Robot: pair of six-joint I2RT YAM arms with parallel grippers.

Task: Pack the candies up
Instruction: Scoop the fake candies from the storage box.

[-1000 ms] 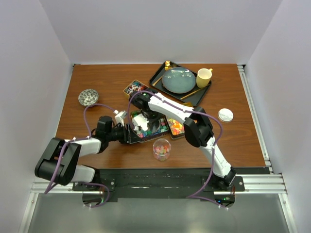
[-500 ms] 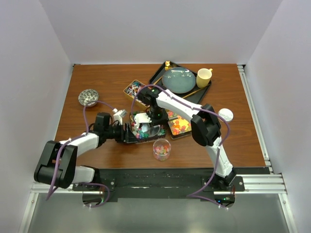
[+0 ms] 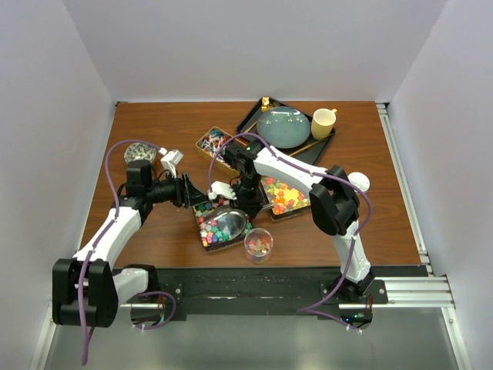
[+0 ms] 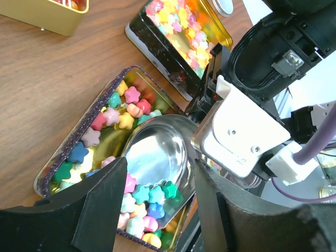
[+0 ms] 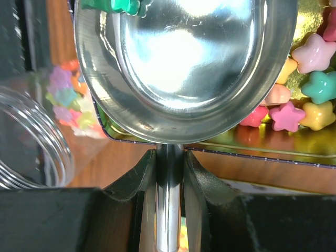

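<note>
Star-shaped candies (image 4: 131, 97) fill the open gold tin (image 4: 86, 126) on the table (image 4: 47, 68). The right pincer (image 5: 169, 156) pinches the handle of a steel scoop (image 5: 184, 63), its bowl inside the tin. The left pincer (image 4: 160, 165) is spread, empty, near the tin. A glass jar (image 5: 29, 136) stands just beside the tin.

star candies (image 4: 131, 97) pink, teal, blue, yellow, red | gummies (image 4: 191, 42) orange, yellow, pink | scoop (image 4: 157, 152) mirror silver | tin (image 4: 86, 122) gold inside | table (image 4: 47, 79) reddish-brown woodgrain | plate (image 3: 283, 127) grey-blue | mug (image 3: 323, 122) pale yellow | tray (image 3: 248, 122) black
</note>
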